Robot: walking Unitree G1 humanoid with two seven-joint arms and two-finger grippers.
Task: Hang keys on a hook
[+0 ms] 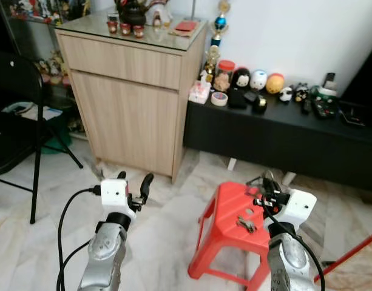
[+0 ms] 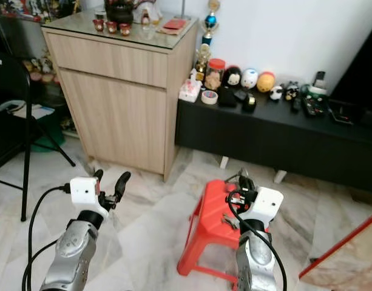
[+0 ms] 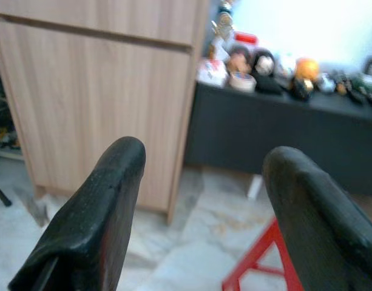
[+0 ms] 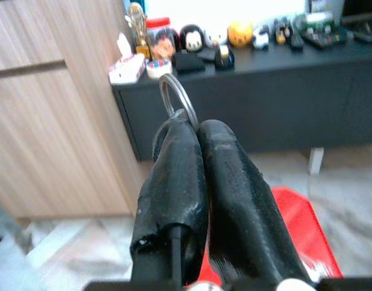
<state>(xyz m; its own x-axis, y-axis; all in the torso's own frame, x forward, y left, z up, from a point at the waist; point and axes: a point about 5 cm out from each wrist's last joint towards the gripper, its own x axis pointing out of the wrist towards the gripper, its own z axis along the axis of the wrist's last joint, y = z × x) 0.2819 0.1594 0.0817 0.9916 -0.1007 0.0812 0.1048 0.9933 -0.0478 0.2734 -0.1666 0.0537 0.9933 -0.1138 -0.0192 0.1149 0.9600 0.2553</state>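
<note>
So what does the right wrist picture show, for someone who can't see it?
The right end effector has its two black fingers pinched shut on a metal key ring. Behind it stand a wooden cabinet and a black bench lined with small toys.

black chair cut off, shelf ornaments blurred

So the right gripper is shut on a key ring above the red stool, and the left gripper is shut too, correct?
Not quite. The left gripper is open: the left wrist view shows its two black fingers wide apart with nothing between them. The rest holds: the right gripper is shut on the key ring, above the red stool.
</note>
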